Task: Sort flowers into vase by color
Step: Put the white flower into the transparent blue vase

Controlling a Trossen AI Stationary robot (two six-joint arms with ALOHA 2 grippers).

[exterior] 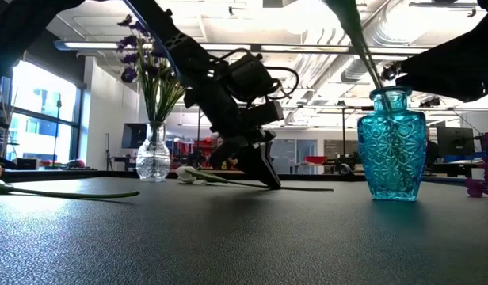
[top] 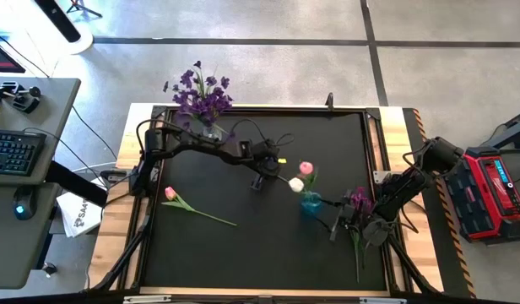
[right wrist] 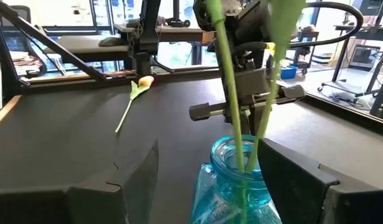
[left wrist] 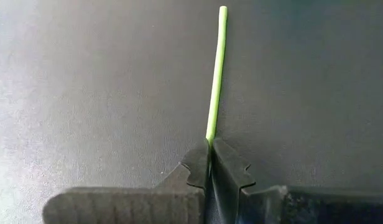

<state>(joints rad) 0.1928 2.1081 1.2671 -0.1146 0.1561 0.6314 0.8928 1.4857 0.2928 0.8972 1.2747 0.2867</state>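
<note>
**Left arm grips the white tulip stem**

We see the left gripper [left wrist: 210,163] with jaws closed on the thin green stem of the white-budded tulip [top: 295,183], lying on the black worktop [top: 243,245] beside the blue glass vase [top: 311,203]. Next we would lift it and tilt it stem-down over the vase. The right gripper [top: 349,221] waits open around that vase.

I see the table [top: 243,253] with its black mat framed in pale wood; a clear vase [top: 211,128] of purple flowers stands at the far edge; a blue vase [top: 311,203] stands right of centre; a pink tulip [top: 197,207] lies flat on the left side; a white tulip [top: 295,183] lies beside the blue vase; a purple spray [top: 358,224] lies near the right edge.
</note>
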